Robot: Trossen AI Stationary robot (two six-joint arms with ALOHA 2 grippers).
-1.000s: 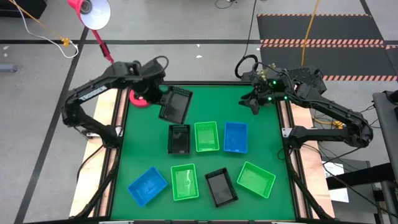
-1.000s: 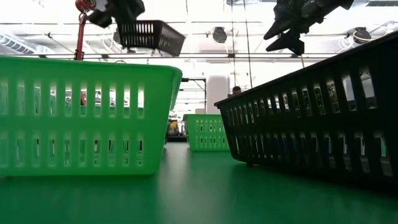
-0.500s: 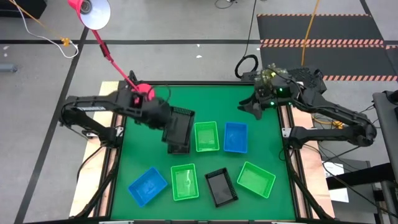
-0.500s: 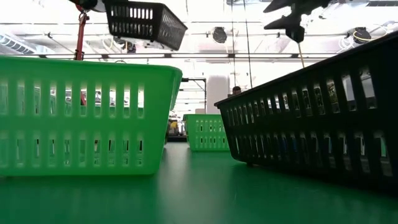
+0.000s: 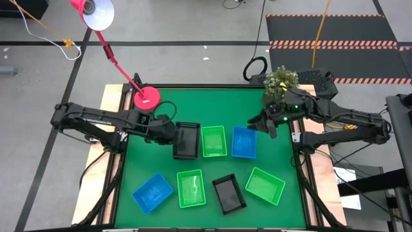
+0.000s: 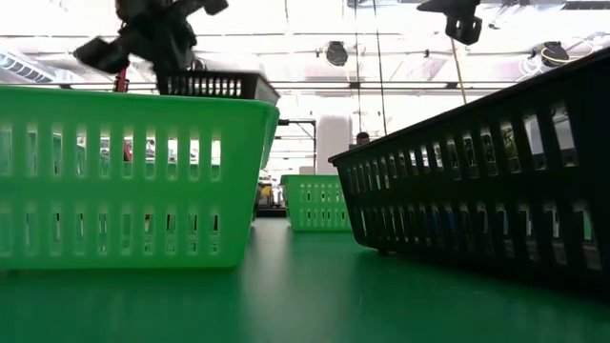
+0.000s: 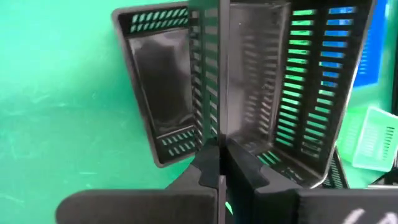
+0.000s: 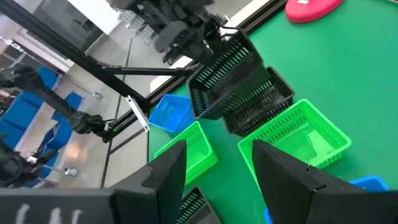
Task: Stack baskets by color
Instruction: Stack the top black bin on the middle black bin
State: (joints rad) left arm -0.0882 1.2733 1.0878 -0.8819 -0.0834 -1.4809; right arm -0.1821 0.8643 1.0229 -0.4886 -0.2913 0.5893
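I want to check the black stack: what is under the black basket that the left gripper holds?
Under the held black basket sits a second black basket on the mat. The left gripper is shut on its wall. Whether they touch is hidden.

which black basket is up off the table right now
The black basket clamped in the left gripper, tilted over a second black basket beside the green basket. The third black basket sits flat in the front row.

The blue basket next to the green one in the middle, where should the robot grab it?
Probably by one thin side wall of the blue basket, coming straight down from above. It sits upright with its open side up, so one finger can go inside the rim and one outside. The open right gripper hangs nearest, by its far right corner.
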